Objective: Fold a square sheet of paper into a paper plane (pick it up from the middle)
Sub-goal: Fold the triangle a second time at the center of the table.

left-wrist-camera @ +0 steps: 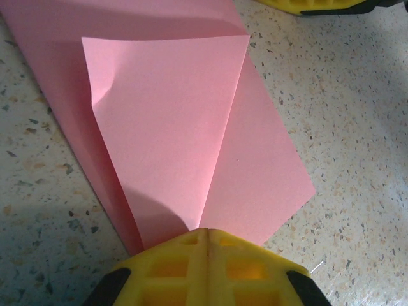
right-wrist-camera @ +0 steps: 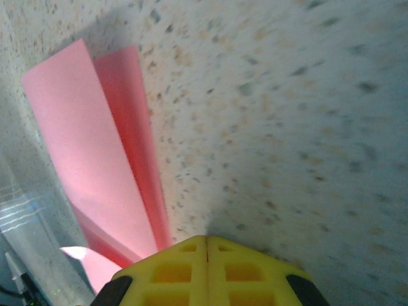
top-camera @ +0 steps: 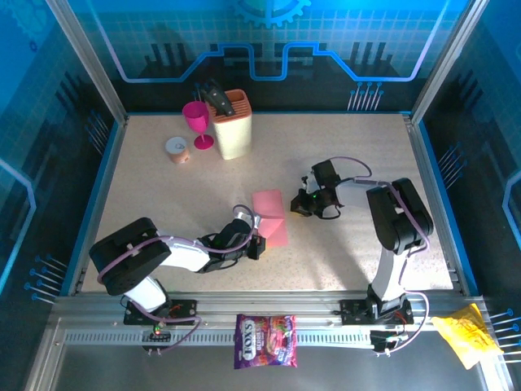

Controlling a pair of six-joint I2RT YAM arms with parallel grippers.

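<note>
Block (top-camera: pixel 232 124) of beige at the far left of the table (top-camera: pixel 366 163), one black handle (top-camera: pixel 218 98) sticking up out of its top. Just left of it, pink goblet (top-camera: pixel 196 122), upright, inside too dark to read. Near that, small peach round thing (top-camera: pixel 177 150) with a white top, too small to tell whether container or roll. Pink sheet (top-camera: pixel 270 218) mid-table, partly folded, lying between the two grippers: left gripper (top-camera: pixel 256 242) at its near-left edge, right gripper (top-camera: pixel 299 205) just off its right edge. On the metal rail along the near side, purple candy bag (top-camera: pixel 265 340) between the arm bases, yellow wrapper (top-camera: pixel 466 338) at far right. Seen from the left wrist, detail lost from above: left gripper (left-wrist-camera: pixel 206 234) clenched, yellow fingers (left-wrist-camera: pixel 166 264) meeting along a thin seam, set at the narrow end of a folded flap. Sheet (left-wrist-camera: pixel 191 127) flat on the speckled top there, the flap a lighter pink panel laid slantwise over a wider layer beneath. Paper running under the fingertips; whether pinched or only pressed, impossible to tell. Seen from the right wrist, somewhat blurred: right gripper (right-wrist-camera: pixel 206 241) clenched as well, seam closed. Sheet (right-wrist-camera: pixel 89 146) off to its left, one pale panel with a darker, shadowed red strip alongside, the near end passing out of view behind the left finger; fingertips beside the sheet, not holding it.
</note>
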